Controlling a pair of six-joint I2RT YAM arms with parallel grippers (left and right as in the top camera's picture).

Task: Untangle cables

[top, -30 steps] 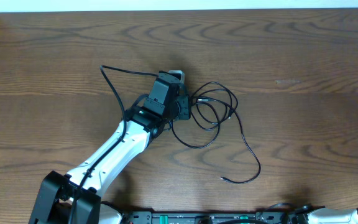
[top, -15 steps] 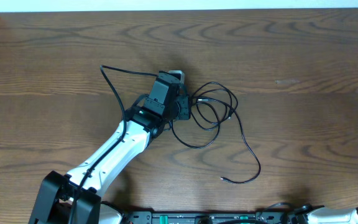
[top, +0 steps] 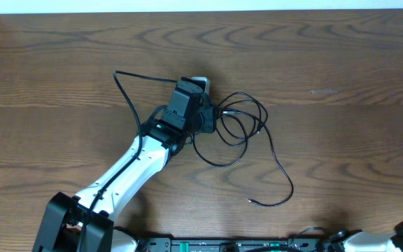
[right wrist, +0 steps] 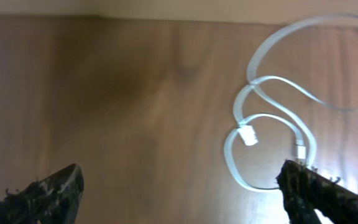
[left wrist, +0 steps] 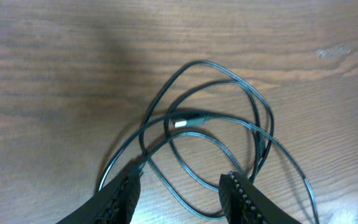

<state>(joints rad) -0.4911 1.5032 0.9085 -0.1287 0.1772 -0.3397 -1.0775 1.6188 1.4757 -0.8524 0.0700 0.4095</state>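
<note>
Loops of black cable lie under the parted left pincer; right pincer gapes over white cable

The wooden table (dark-grained) carries a looped black cable and a coiled white cable.

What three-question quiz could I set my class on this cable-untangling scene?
1. True or false: the black cable lies in loops on the table ahead of the left gripper.
2. Which cable shows in the right wrist view? A. a red cable B. the white cable C. none
3. Fill in: the fingers of the right gripper stand wide ____.

Key: 1 true; 2 B; 3 open.
</note>
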